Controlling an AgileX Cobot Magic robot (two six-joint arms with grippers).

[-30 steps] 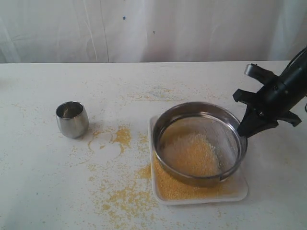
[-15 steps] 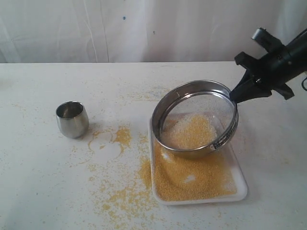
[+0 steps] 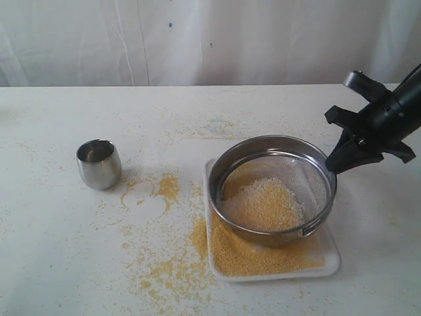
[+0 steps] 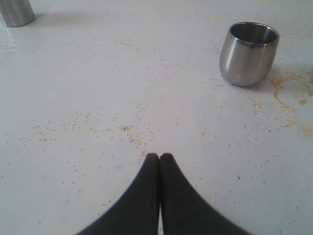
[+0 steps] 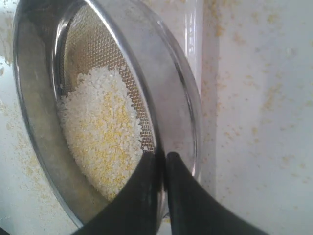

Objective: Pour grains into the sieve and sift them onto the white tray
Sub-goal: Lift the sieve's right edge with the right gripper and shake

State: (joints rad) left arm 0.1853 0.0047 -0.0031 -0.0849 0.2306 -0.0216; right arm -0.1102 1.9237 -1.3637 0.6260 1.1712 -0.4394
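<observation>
The steel sieve (image 3: 231,158) hangs tilted just above the white tray (image 3: 331,262), and my right gripper (image 3: 331,169) is shut on its right rim. In the right wrist view the gripper (image 5: 162,155) pinches the sieve wall (image 5: 161,103), one finger inside and one outside. Pale coarse grains (image 3: 263,204) lie heaped on the mesh (image 5: 100,139). Fine yellow grains (image 3: 250,257) cover the tray under the sieve. My left gripper (image 4: 159,156) is shut on nothing, low over the tabletop, and does not show in the exterior view.
A small rounded steel cup (image 3: 99,164) stands upright at the left, also in the left wrist view (image 4: 248,54). Spilled yellow grains (image 3: 168,270) are scattered on the white tabletop between cup and tray. Another steel object (image 4: 16,11) shows at the edge of the left wrist view.
The sieve was lifted and tipped up half a second ago; now it has dropped back lower and flatter over the tray, with the right gripper still holding its rim.
</observation>
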